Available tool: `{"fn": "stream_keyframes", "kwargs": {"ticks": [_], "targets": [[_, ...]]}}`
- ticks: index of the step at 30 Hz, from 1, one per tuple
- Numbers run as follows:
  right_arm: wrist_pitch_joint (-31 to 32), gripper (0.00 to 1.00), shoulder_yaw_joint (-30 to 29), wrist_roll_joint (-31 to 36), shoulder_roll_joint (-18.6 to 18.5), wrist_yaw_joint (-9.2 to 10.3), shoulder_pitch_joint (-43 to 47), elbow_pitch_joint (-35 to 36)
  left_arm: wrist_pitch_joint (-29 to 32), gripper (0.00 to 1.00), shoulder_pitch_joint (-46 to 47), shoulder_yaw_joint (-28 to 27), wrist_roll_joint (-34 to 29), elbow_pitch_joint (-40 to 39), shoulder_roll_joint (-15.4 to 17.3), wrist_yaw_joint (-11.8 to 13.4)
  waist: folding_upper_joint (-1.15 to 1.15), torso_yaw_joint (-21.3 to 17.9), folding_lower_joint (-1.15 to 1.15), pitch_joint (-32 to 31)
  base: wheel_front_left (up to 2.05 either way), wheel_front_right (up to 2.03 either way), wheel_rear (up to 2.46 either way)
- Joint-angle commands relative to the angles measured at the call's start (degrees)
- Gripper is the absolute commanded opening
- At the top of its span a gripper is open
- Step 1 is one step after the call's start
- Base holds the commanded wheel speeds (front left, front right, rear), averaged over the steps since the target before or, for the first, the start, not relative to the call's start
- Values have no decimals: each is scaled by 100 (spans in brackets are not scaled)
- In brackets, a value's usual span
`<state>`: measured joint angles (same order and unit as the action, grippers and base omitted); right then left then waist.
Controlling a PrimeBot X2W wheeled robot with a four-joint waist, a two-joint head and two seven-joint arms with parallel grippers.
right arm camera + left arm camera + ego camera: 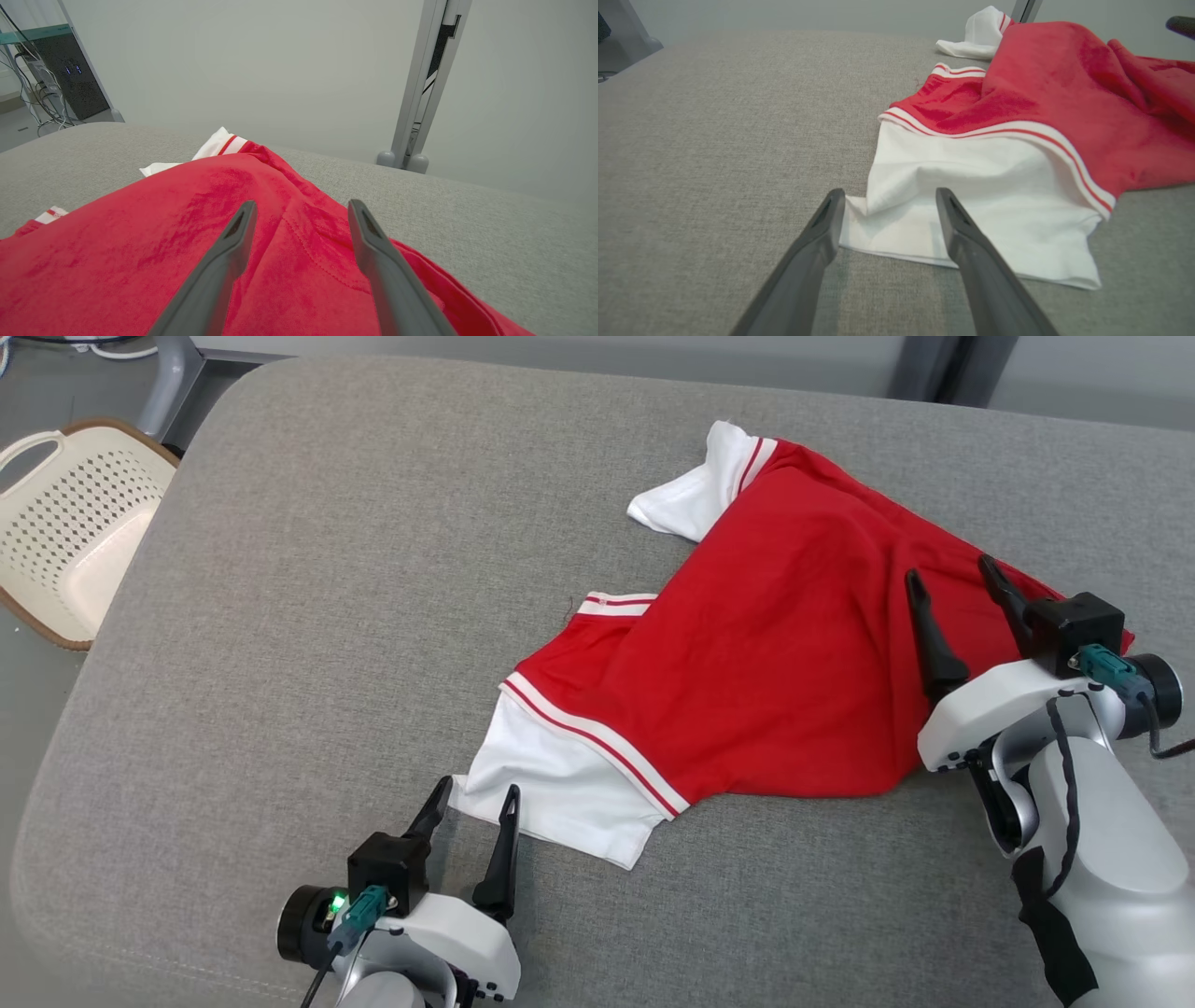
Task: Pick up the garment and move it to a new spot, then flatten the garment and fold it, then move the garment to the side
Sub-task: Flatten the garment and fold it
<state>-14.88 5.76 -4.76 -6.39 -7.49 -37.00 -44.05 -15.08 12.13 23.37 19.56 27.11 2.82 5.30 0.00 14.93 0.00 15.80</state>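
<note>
The red-and-white cloth shirt (766,691) lay rumpled on the grey fabric worktop (327,616). Flattening, folding and moving aside seemingly remained. The left tool (476,793) and right tool (948,569) both gaped wide, empty.

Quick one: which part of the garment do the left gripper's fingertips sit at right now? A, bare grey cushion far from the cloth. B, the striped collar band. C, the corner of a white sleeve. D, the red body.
C: in the left wrist view the left gripper has its two spread fingers either side of the corner of the white sleeve, with the red cloth farther off.
</note>
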Motion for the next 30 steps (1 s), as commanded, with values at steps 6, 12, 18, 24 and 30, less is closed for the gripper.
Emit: {"fn": "stream_keyframes", "kwargs": {"ticks": [6, 12, 18, 24, 30], "targets": [[-34, 100, -320, -70, 20, 0, 246, 197, -10, 100, 144, -58, -43, -56, 20, 17, 0, -261, 0, -16, 0, 0, 0], [-35, 100, -421, -240, -3, 0, 488, 226, -10, 100, 211, -42, -88, -69, 24, -16, 0, -472, 0, 32, 0, 0, 0], [-34, 100, -372, -349, 40, 0, 433, 122, -10, 100, 252, -22, -119, -55, 24, -36, 0, -433, 0, 93, 0, 0, 0], [-35, 96, -384, -487, 40, 0, 345, -228, -10, 100, 225, -20, -121, -52, 22, -56, 0, -235, 0, 132, 0, 0, 0], [-35, 40, -393, -548, 53, 0, 260, -281, -10, 100, 159, -76, -150, -47, 21, -54, 0, -171, 0, 147, 0, 0, 0]]}}
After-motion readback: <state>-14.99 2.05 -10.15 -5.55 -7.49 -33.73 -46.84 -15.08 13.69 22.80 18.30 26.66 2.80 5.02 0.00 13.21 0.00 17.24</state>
